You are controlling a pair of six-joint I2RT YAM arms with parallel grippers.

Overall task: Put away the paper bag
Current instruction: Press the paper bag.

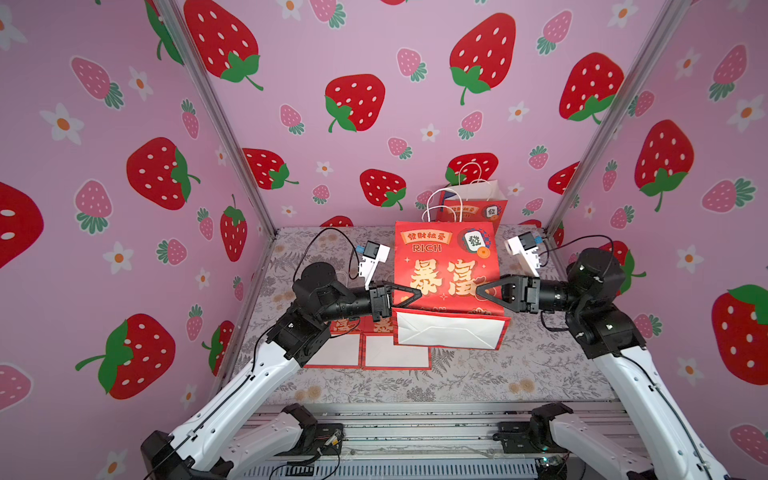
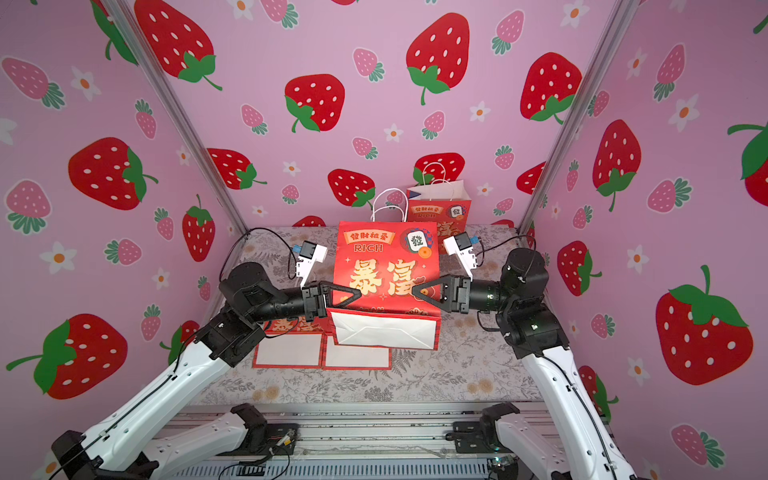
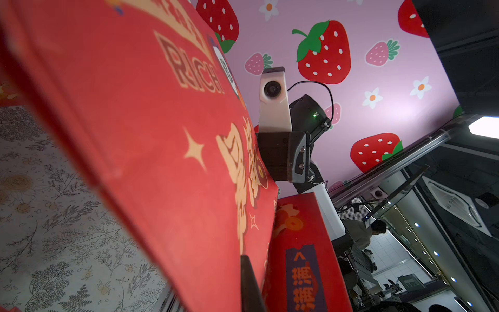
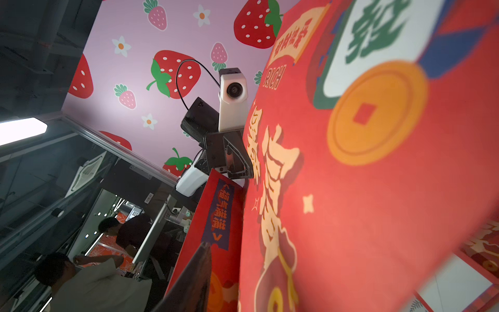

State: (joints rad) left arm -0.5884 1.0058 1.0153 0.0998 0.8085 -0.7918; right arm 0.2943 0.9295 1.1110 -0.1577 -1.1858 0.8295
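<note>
Pinching the left edge of the paper bag (image 1: 446, 266), raised over the table (image 1: 540, 365), the left claw (image 1: 417, 292) is clamped shut and should hold firm, for the right claw (image 1: 480, 291) opposite grips too.

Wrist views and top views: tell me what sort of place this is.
Probably a robot data-collection booth inside a lab: strawberry-print backdrop walls on metal framing, two arms over a floral-covered table, and people working beyond it.
</note>
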